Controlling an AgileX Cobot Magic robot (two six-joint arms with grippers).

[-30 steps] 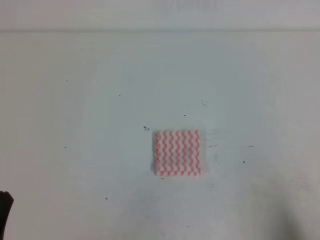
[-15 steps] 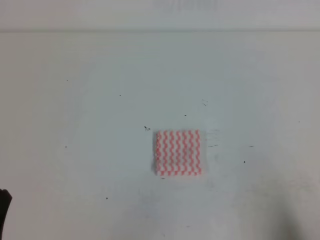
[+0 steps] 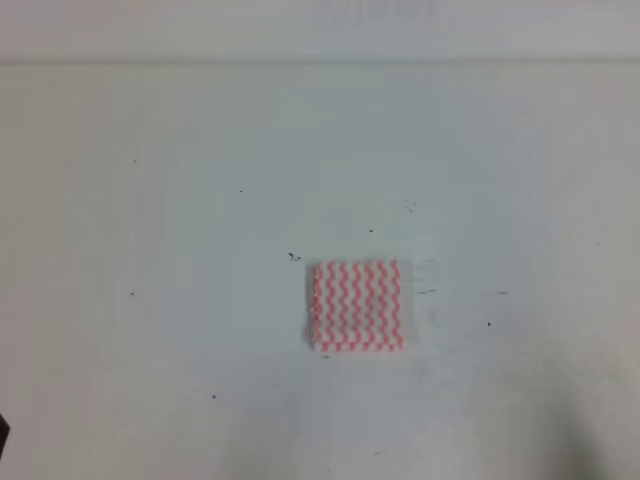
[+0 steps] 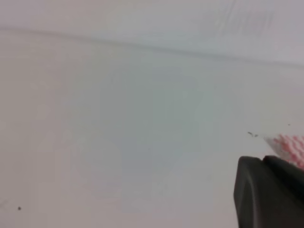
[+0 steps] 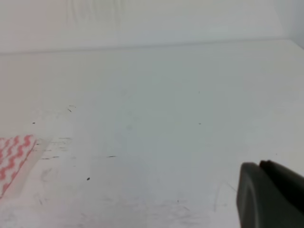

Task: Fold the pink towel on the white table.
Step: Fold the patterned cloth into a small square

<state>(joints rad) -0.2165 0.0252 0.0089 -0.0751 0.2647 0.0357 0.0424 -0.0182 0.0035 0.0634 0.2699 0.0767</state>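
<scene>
The pink towel lies flat as a small folded square with pink-red and white wavy stripes, just right of the middle of the white table. No gripper touches it. Only a dark sliver of the left arm shows at the lower left edge of the high view. In the left wrist view the left gripper is a dark block at lower right, jaws together and empty, with a towel corner just beyond it. In the right wrist view the right gripper looks the same, far right of the towel's edge.
Small dark specks and scuffs mark the table around the towel. The table's far edge meets a pale wall at the top of the high view.
The dark left arm at the lower left edge of the high view has drawn back almost out of frame. The towel has not moved.
</scene>
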